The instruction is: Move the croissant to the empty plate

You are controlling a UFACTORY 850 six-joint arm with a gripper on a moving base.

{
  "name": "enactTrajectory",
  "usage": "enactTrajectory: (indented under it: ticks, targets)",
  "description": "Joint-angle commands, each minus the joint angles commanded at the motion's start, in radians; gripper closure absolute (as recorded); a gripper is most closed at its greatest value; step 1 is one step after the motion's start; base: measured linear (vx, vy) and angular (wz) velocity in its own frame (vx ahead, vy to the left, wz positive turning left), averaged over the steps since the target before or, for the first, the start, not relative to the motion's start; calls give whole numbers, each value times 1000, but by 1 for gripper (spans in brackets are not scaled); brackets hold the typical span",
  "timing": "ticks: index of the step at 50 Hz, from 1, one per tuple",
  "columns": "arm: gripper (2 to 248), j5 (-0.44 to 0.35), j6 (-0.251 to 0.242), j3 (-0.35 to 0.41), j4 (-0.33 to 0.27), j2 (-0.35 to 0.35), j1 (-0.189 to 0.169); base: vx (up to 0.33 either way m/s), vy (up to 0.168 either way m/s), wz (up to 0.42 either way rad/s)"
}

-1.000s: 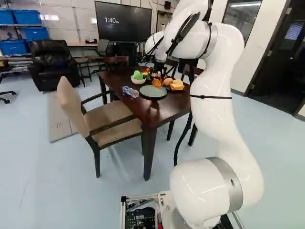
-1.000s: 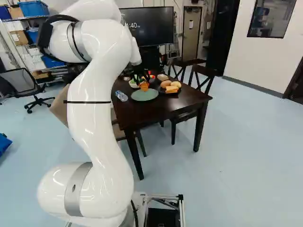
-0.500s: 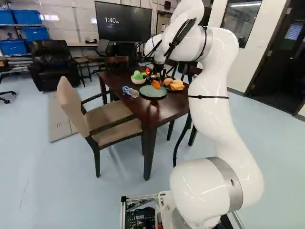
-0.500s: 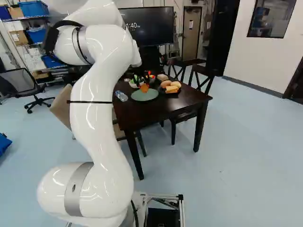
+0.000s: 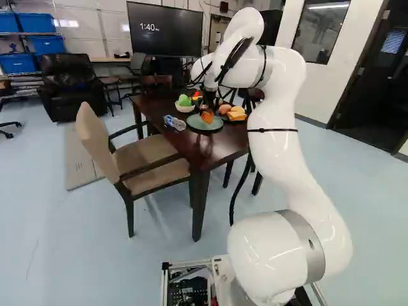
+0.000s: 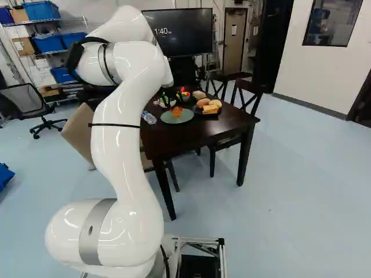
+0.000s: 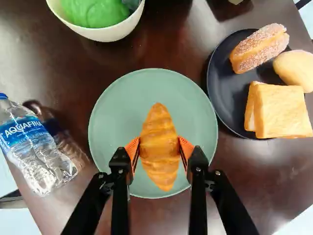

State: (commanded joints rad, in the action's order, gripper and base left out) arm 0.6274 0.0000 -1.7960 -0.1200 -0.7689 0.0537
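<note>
Over the green plate [image 5: 204,123], in the left base view, my gripper [image 5: 208,108] points down with the orange-brown croissant [image 5: 207,117] at its tip. In the wrist view both orange pads of the gripper [image 7: 159,149] press the croissant [image 7: 159,147] from two sides around its middle. The green plate [image 7: 107,122] lies beneath, with nothing else on it. Whether the croissant touches the plate I cannot tell.
Beside the green plate, a dark plate [image 7: 230,115] bears a sugared bun, a roll and bread slices. A water bottle [image 7: 36,147] lies on its other side. A white bowl [image 7: 115,33] of green food stands near. A chair [image 5: 143,159] stands at the table [image 5: 223,145].
The arm has lowered, bringing the gripper and the held croissant down over the green plate. In the left base view the upper arm has also shifted left. The base has not moved.
</note>
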Motion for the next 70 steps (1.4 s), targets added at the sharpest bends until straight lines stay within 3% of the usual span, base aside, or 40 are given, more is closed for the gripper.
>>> enactTrajectory:
  ticks: [17,18,22,23,27,28,33,34,53,70]
  targets:
    - [124,0,0,-5,0,-19,0,0,0,0]
    - [108,0,0,-5,0,-19,0,0,0,0]
    - [108,0,0,-5,0,-19,0,0,0,0]
    - [77,0,0,-5,0,-19,0,0,0,0]
    - [77,0,0,-5,0,-19,0,0,0,0]
    - [44,0,0,-5,0,-19,0,0,0,0]
    - [44,0,0,-5,0,-19,0,0,0,0]
    - [9,0,0,-5,0,-19,0,0,0,0]
    - [3,0,0,-2,0,-9,0,0,0,0]
    - [3,0,0,56,0,61,1,0,0,0]
